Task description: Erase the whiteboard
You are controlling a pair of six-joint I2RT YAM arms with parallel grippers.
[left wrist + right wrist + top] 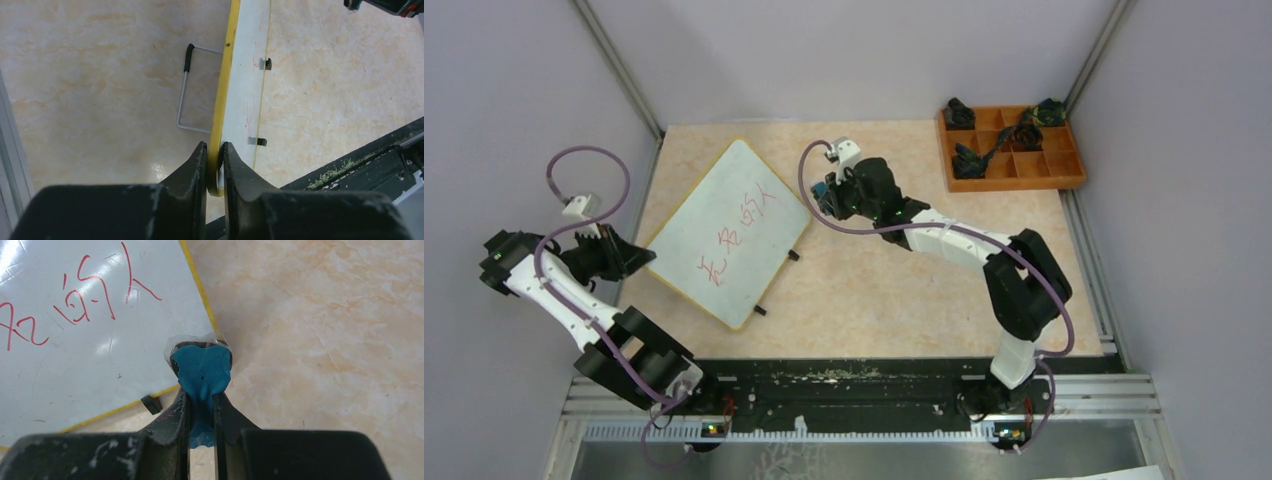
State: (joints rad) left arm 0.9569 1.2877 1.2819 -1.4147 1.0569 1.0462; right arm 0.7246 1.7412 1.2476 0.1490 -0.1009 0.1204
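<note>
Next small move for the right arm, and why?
Probably shift the right gripper toward the robot's left, carrying the blue wiping pad it grips onto the whiteboard and over the nearest red handwriting. The pad sits at the board's yellow edge, off the writing, and none of the writing looks wiped. The left gripper clamps the board's edge, steadying it.

The whiteboard [729, 232] sits on the left half of the bench [894, 290], turned askew to the bench's edges. The left gripper [214, 149] is at the board's left rim, one jaw on each side of it, clamping it. The right gripper [822, 195] is at the board's right corner with a wiping pad [202, 371] pinched between its jaws, just beside the rim and over the bench. A compartment tray [1059, 162] lies in the far right corner, well apart from the board, with small objects [969, 160] in several of its compartments.
</note>
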